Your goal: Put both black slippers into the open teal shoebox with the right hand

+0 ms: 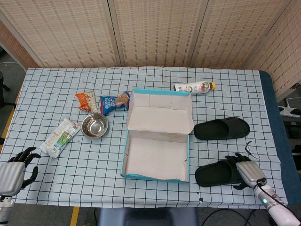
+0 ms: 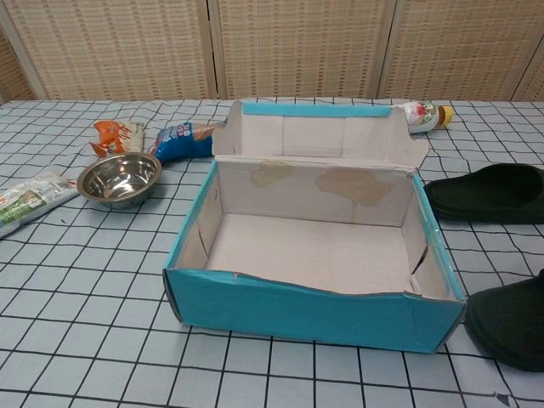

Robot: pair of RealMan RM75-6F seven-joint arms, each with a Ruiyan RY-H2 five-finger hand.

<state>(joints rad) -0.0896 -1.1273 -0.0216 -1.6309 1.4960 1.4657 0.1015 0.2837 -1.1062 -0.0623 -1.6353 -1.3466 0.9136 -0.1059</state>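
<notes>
From the head camera I see my right hand [image 1: 248, 171] at the strap end of the near slipper [image 1: 221, 173], fingers spread and draped over its edge; I can't tell whether they actually grip it. The far slipper [image 1: 221, 128] lies flat further back, apart from the first, just right of the shoebox [image 1: 158, 135]. The box sits open mid-table, its lid flap standing up at the back and nothing inside. My left hand [image 1: 14, 172] is at the near left table edge, fingers curled loosely, holding nothing. A steel bowl [image 1: 94, 125], snack packets [image 1: 59, 136] and a bottle [image 1: 194, 87] lie on the checked cloth [image 1: 56, 84].

From the chest camera the shoebox [image 2: 310, 310] fills the middle. The near slipper [image 2: 510, 327] touches or nearly touches its front right corner; the far slipper [image 2: 489, 194] lies behind it. Neither hand shows here.
</notes>
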